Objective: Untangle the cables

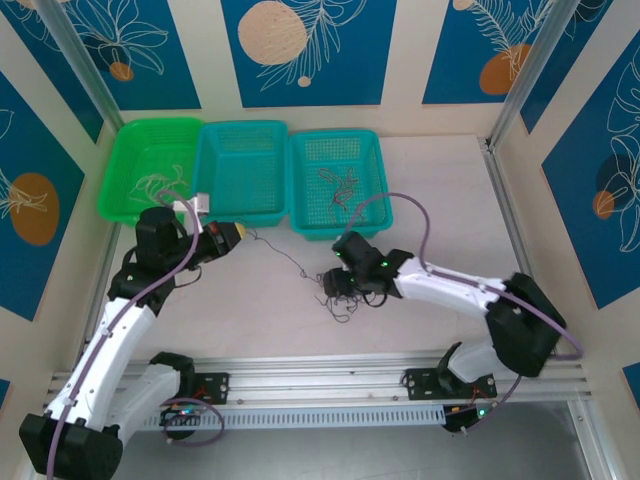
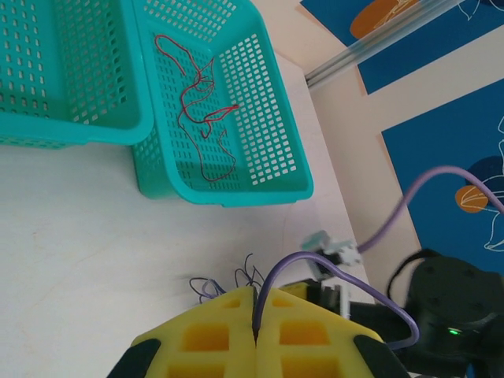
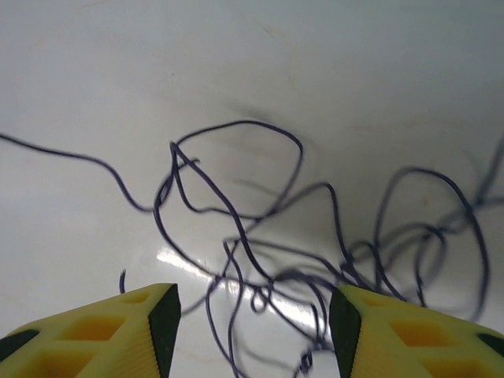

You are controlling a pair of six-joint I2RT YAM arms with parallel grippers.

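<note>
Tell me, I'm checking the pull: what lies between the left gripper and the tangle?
In the top view, one thin dark cable crosses bare table from the shut left gripper to the tangle.

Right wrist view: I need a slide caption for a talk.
Open right gripper poised over a tangle of dark cables on the white table.

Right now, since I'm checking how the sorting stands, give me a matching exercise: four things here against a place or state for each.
Things:
1. cream-white cables
2. reddish-brown cables
3. dark cable tangle
4. left gripper

Place or state:
A. on the table, at the open right gripper
B. shut, pinching a strand of that tangle
C. in the green basket
D. in the rightmost teal basket

Pairs: 1-C, 2-D, 3-A, 4-B.
</note>
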